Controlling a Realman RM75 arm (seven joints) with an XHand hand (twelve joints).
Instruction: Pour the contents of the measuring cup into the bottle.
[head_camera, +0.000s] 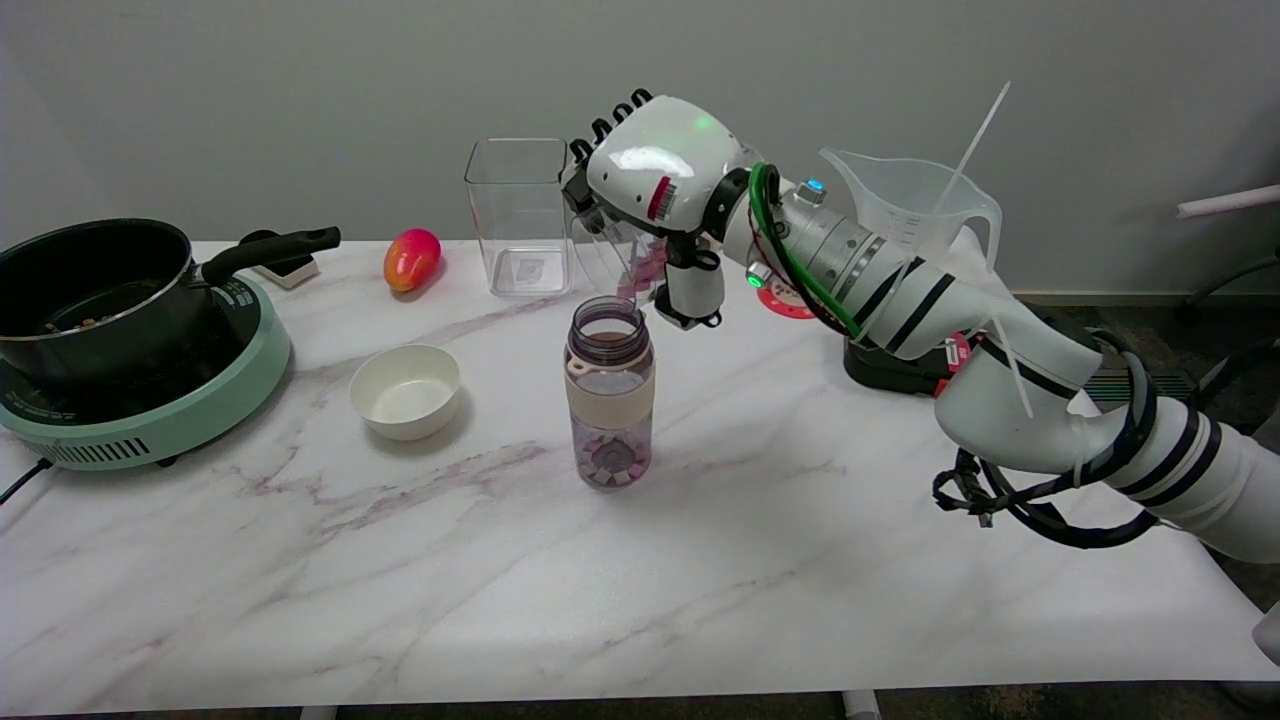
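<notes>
A clear bottle (610, 392) with a cream band stands open-mouthed at the table's middle, with pink and grey pieces lying in its bottom. My right hand (662, 172) hovers just above and behind the bottle and grips a small clear measuring cup (612, 256). The cup is tipped steeply to the left, its lip right over the bottle's mouth. Pink pieces (640, 277) sit at the cup's lip and are falling toward the opening. Much of the cup is hidden by the hand.
Behind the bottle stands a tall clear square container (518, 215), with a red-yellow mango (411, 258) to its left. A white bowl (405, 390) sits left of the bottle. Far left, a black pot (95, 290) rests on a green cooker (150, 410). A clear jug (905, 200) stands behind my forearm.
</notes>
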